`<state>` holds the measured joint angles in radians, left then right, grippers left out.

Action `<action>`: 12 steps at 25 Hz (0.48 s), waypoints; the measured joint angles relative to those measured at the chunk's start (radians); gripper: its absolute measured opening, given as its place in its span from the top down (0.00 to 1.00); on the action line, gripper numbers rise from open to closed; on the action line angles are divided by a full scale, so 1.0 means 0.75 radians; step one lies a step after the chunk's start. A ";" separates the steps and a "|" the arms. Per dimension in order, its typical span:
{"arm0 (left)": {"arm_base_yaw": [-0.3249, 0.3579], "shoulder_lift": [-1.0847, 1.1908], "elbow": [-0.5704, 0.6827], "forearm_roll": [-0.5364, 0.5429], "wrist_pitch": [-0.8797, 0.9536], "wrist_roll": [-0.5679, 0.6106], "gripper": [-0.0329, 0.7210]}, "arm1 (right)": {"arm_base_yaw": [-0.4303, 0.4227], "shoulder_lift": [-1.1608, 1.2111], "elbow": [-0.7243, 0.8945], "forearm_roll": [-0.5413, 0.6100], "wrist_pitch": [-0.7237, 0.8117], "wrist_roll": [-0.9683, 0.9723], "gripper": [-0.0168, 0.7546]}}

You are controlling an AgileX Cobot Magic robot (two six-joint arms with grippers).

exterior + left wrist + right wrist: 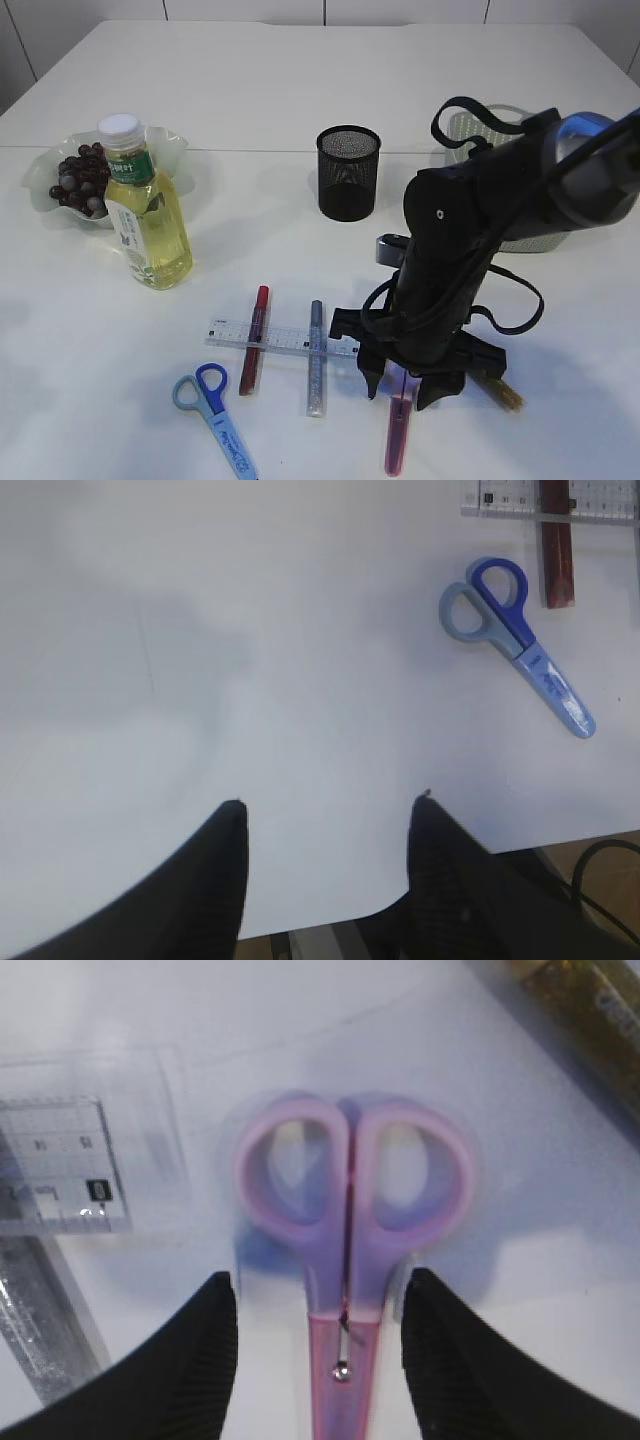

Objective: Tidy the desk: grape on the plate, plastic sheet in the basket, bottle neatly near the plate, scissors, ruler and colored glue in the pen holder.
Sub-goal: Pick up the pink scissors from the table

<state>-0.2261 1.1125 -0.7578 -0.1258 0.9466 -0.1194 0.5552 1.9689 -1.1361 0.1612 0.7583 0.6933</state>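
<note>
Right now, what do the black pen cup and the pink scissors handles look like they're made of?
The black pen cup looks like metal wire mesh with a matte finish: light shows through its fine grid wall. The pink scissors handles look like smooth translucent plastic, the table's brightness glowing through them, though it could be tinted resin.

White bench (300,90). Black mesh pen holder (348,172). Yellow-filled bottle (150,215) with a white cap and green label. Dark red grapes (80,180). Blue scissors (213,408), pink scissors (348,1220), red glue stick (254,338), silver glitter glue stick (315,358), clear ruler (280,339).
</note>
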 joint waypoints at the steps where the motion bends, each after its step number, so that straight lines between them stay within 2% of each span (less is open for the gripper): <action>1: 0.000 0.000 0.000 0.000 0.000 0.000 0.45 | 0.000 0.001 0.000 0.000 -0.003 0.000 0.43; 12: 0.000 0.000 0.000 0.000 0.000 0.000 0.45 | 0.000 0.019 -0.005 -0.002 -0.008 0.000 0.43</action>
<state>-0.2261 1.1125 -0.7578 -0.1258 0.9466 -0.1194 0.5552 1.9835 -1.1396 0.1594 0.7519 0.6933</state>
